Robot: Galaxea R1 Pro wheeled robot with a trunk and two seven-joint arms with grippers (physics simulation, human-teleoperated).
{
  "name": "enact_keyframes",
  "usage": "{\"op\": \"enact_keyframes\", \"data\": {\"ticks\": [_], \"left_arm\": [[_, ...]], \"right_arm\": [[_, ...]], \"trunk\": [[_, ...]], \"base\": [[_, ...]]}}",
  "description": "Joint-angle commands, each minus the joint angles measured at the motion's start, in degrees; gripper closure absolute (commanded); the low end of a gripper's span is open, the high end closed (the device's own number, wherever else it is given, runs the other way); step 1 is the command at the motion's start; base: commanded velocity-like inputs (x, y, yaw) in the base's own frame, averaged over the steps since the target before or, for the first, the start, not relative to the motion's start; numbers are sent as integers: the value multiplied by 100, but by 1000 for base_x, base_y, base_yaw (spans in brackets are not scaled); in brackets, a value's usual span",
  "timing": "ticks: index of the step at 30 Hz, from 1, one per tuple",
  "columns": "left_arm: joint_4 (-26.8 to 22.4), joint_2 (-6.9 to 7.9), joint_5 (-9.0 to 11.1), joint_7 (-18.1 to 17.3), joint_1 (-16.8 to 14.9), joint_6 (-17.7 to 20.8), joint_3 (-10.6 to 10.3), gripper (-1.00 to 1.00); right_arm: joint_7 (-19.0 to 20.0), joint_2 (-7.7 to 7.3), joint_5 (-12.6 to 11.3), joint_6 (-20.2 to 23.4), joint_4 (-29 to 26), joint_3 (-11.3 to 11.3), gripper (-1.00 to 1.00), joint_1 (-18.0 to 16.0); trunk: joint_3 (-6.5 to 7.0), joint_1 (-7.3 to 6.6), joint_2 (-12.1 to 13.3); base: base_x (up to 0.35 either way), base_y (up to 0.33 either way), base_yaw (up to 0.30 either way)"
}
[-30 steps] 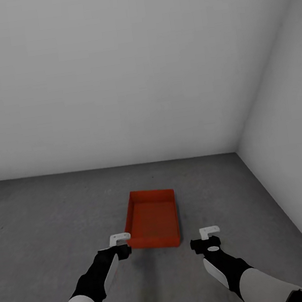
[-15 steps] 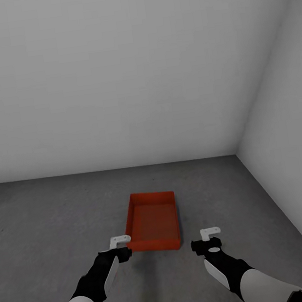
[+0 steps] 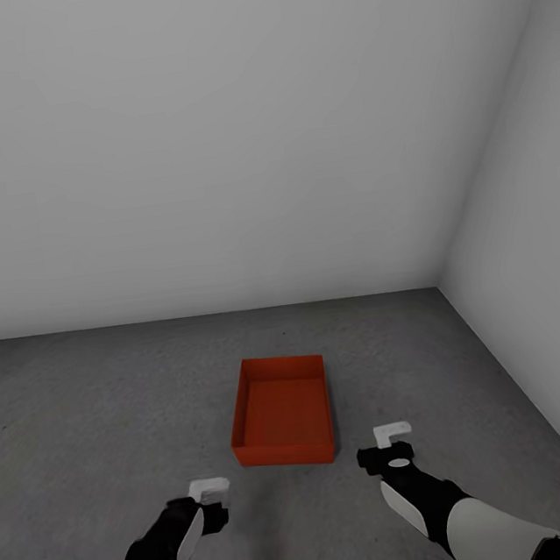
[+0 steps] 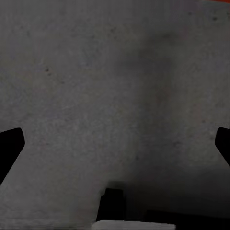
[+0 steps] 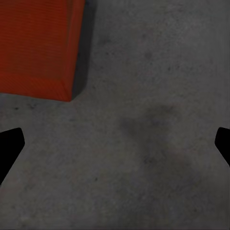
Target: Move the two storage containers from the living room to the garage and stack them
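One red-orange storage container (image 3: 280, 411) sits open side up on the dark grey concrete floor (image 3: 85, 412) of the garage, near the corner of two white walls. My left gripper (image 3: 209, 491) hovers over bare floor, short of the container's near left corner and apart from it. Its left wrist view has the gripper (image 4: 115, 148) open above concrete, with an orange sliver of the container (image 4: 218, 1) at the picture's edge. My right gripper (image 3: 392, 438) hangs to the right of the container's near right corner. It (image 5: 115, 143) is open, empty, and beside the container's wall (image 5: 36, 45).
A plain white wall (image 3: 210, 148) runs behind the container. A second white wall (image 3: 531, 238) closes the right side. Grey concrete stretches away on the left and in front of me.
My left gripper has drawn back from the container's near left corner toward me and a little left. The right arm has barely moved. The view tilted slightly at first.
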Motion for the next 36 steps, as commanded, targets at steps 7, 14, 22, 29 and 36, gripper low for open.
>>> {"op": "enact_keyframes", "data": {"ticks": [7,14,22,29,36], "left_arm": [[701,136,272,29,2,-203,6,-100],[1344,212,379,32,2,-673,7,-100],[1651,290,427,31,0,-720,7,-100],[1897,325,507,29,1,-731,7,-100],[2263,331,525,33,4,-1025,7,-100]], "right_arm": [[-45,12,-17,39,169,54,-100,2],[-37,15,-15,41,200,60,-100,2],[-33,19,-2,145,494,68,-100,67],[166,21,-1,178,924,72,-100,191],[302,9,-10,178,978,72,-100,421]], "trunk": [[-4,0,-3],[-4,0,-3],[-4,0,-3],[-4,0,-3],[-4,0,-3]], "base": [[0,0,0],[0,0,0],[0,0,0],[0,0,0],[0,0,0]]}}
